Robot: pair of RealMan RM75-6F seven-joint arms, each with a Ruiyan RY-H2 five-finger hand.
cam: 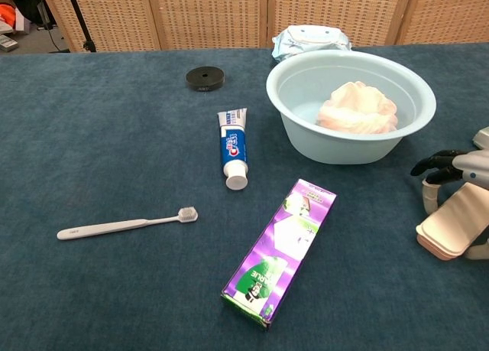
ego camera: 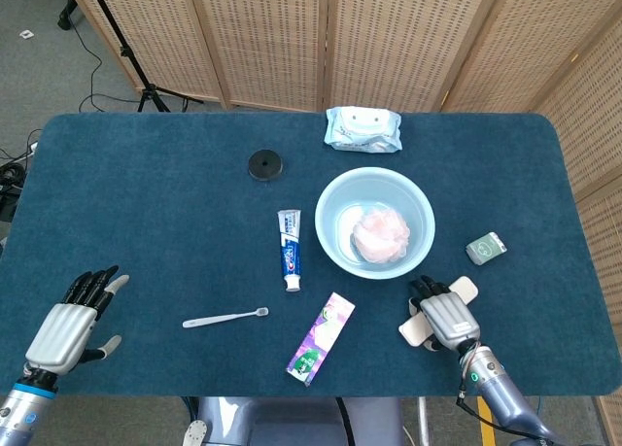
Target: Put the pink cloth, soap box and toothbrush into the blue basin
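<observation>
A woven rattan folding screen (ego camera: 389, 38) spans the top of the frame behind a dark blue carpeted table (ego camera: 146, 223). Grey floor (ego camera: 49, 67) with a black stand leg (ego camera: 121, 43) and cables shows upper left.

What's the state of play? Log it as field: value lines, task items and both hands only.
pink cloth: inside the blue basin
soap box: on the table beside the basin, under the right hand
toothbrush: lying on the table, untouched
left hand: holds nothing, fingers apart
right hand grip: cannot tell
remaining: soap box, toothbrush
</observation>
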